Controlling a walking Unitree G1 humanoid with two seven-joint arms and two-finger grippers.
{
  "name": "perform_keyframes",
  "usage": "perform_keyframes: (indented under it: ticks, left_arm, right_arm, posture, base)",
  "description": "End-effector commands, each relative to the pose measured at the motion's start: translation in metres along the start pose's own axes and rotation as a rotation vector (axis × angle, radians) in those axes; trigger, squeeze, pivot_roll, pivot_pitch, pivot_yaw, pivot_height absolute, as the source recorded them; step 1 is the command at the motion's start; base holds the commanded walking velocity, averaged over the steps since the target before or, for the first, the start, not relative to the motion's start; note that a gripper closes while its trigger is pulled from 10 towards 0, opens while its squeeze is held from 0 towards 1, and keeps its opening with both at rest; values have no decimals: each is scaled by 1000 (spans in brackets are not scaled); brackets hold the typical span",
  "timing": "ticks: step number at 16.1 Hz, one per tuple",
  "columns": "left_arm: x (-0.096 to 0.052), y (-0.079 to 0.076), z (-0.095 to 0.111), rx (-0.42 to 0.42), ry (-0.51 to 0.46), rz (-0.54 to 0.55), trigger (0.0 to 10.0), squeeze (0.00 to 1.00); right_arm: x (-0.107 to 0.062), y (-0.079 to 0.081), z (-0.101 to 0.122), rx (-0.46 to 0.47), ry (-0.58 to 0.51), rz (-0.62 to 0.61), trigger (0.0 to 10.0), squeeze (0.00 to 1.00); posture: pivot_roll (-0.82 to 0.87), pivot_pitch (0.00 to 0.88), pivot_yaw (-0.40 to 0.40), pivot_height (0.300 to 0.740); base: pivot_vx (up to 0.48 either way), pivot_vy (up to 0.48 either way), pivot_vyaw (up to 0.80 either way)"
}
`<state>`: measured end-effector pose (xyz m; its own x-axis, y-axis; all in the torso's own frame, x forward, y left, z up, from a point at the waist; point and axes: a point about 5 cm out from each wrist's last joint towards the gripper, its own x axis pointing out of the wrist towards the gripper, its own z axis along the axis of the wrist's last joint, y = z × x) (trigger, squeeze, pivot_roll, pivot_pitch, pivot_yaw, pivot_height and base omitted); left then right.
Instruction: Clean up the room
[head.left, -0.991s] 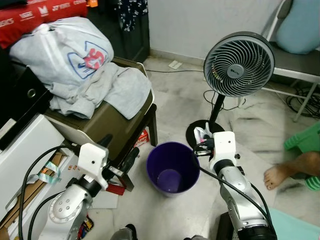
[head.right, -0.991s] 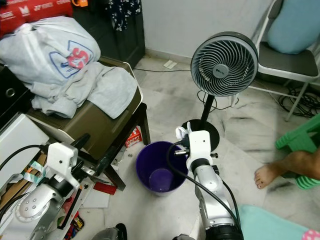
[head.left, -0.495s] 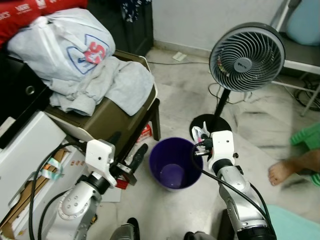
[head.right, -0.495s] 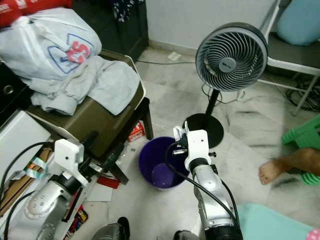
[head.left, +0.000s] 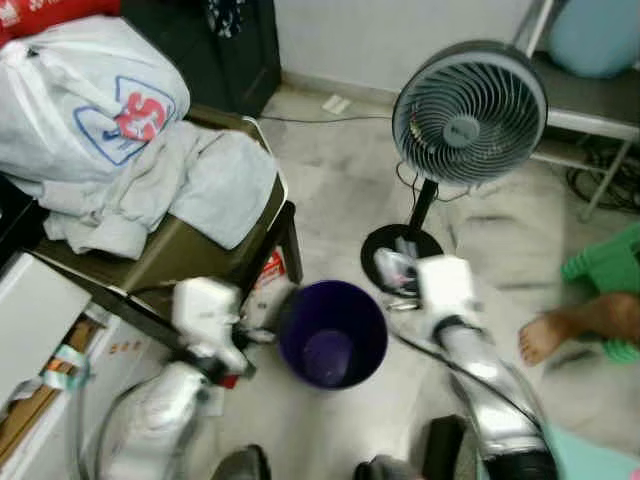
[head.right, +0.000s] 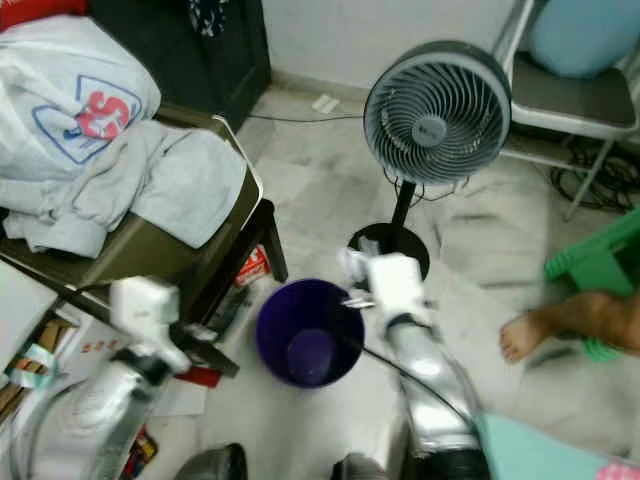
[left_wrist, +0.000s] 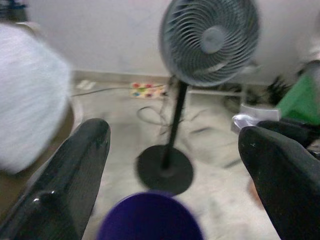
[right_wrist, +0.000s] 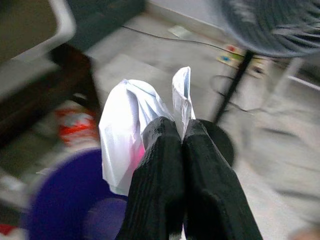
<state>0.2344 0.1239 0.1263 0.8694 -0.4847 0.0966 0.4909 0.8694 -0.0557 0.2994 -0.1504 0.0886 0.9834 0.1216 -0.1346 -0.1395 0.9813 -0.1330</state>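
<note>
Since a moment ago my head has swung and everything has slid a little across the view, now smeared with blur; my right gripper (right_wrist: 182, 132) still pinches the crumpled white plastic wrapper (right_wrist: 125, 132), carried close over the right rim of the round purple plastic bin (head.left: 332, 334).

Nearest to me, my two silver arms reach forward on either side of that bin. My left gripper (left_wrist: 172, 150) hangs at the bin's left side with its two black fingers (left_wrist: 75, 170) spread wide apart, nothing between them. On the right, my fingers are pressed together on a fold of the wrapper, which bunches out to one side of them with a touch of pink showing at its base.

The bin stands on the pale marbled floor (head.left: 340, 190), open and upright, its inside dark with nothing I can make out in it.

To the left of the bin stands a low olive-brown chair with dark legs (head.left: 190, 255). A heap of grey cloth (head.left: 185, 185) is draped across its seat, and on the heap's far left sits a stuffed white bag with a red and blue print (head.left: 80, 110). A small red and white packet (head.left: 268, 272) lies on the floor by the chair's leg.

Just beyond the bin, to the right, the grey pedestal fan with a round black base (head.left: 468, 112) stands upright. Farther right, a person's bare foot (head.left: 548, 335) rests on the floor beside something green (head.left: 605, 265).

At the far right, a metal folding chair (head.right: 560, 100) holds a pale blue cushion (head.right: 580, 30).
</note>
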Motion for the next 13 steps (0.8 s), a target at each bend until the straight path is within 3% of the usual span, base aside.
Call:
perform_keyframes:
  ticks: [1,4,9,13]
  left_arm:
    - [-7,9,-2,21,25,35,10000,0]
    - [-6,9,-3,26,23,44,10000,0]
    - [-5,15,-5,64,39,97,10000,0]
    - [-10,17,-4,84,47,112,10000,0]
  right_arm:
    - [2,13,5,16,-19,39,10000,0]
    - [3,14,5,15,-19,47,10000,0]
    - [7,26,10,33,-32,80,10000,0]
    - [10,31,7,26,-29,94,10000,0]
  posture:
    - [13,256,-12,740]
    - [14,251,-13,740]
    - [24,248,-9,740]
    - [45,257,0,740]
  base:
    - [281,0,0]
    - [275,0,0]
    - [0,0,0]
    - [0,0,742]
